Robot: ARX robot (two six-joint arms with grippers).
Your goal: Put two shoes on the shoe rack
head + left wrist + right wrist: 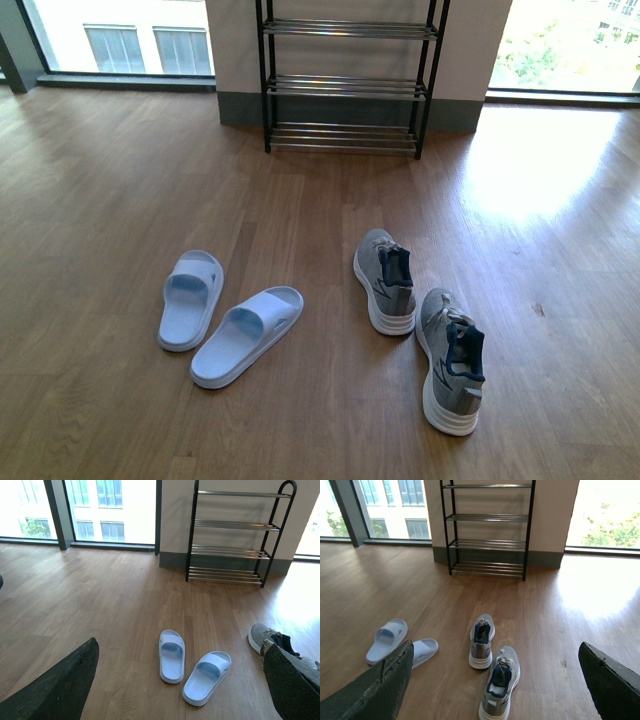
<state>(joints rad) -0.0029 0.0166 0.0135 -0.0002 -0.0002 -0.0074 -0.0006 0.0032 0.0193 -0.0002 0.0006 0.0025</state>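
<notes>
Two grey knit sneakers with white soles lie on the wood floor: one [385,280] further off, the other [450,360] nearer and to its right. Left of them lie two pale blue slide sandals [190,298] [246,335]. The black shoe rack [345,85] with silver rod tiers stands against the far wall, its tiers bare. In the left wrist view my left gripper [180,672] is open above the sandals [171,655] [206,676]. In the right wrist view my right gripper [495,677] is open above the sneakers [481,641] [500,682]. Neither arm shows in the front view.
Floor-to-ceiling windows [120,40] flank the white wall section behind the rack. A bright sun patch [545,165] falls on the floor at the right. Bare wood floor [330,200] lies between the shoes and the rack.
</notes>
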